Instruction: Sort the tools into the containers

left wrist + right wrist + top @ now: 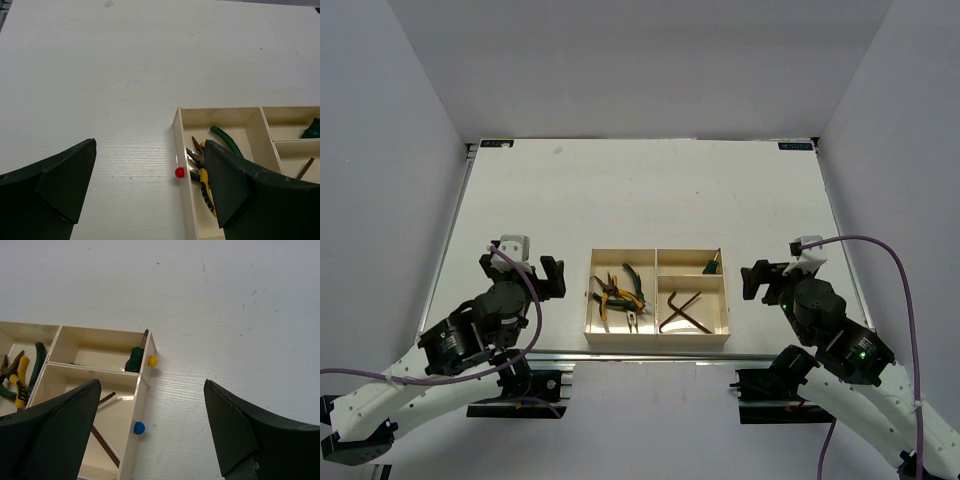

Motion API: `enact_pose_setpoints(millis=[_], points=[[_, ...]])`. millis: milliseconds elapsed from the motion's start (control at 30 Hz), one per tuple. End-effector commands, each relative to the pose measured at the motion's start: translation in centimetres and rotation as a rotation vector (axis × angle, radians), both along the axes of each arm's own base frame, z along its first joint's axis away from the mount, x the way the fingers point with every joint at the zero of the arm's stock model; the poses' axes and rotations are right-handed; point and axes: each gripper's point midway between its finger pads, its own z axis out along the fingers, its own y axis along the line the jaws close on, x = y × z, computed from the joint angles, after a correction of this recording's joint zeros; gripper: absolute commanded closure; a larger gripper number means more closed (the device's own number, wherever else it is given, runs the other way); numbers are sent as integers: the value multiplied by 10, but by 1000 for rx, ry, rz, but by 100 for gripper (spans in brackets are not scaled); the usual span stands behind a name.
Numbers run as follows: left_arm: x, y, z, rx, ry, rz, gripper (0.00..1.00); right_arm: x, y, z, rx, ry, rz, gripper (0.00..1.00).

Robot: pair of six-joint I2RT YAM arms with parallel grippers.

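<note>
Seen from above, a cream three-compartment tray (657, 341) sits at lower centre of a white table (640, 190). Its large left compartment holds yellow-handled and green-handled pliers (618, 292). At the upper right is a green-handled screwdriver (711, 265), and at the lower right, dark hex keys (685, 312). The left gripper (532, 262) and right gripper (781, 264) flank the tray, jaws spread wide, grasping nothing.

White table (640, 190) enclosed by plain pale walls (640, 60) on three sides
</note>
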Motion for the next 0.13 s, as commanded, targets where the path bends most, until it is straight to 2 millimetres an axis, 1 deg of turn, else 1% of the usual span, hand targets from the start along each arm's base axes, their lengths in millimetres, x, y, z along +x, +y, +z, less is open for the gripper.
enact_pose_setpoints(millis=[0,100], points=[[0,1,0,3,-3,1,2,4,2,6,20,-26,-11,11],[0,1,0,-1,-5,1,2,4,2,6,17,-26,-7,11]])
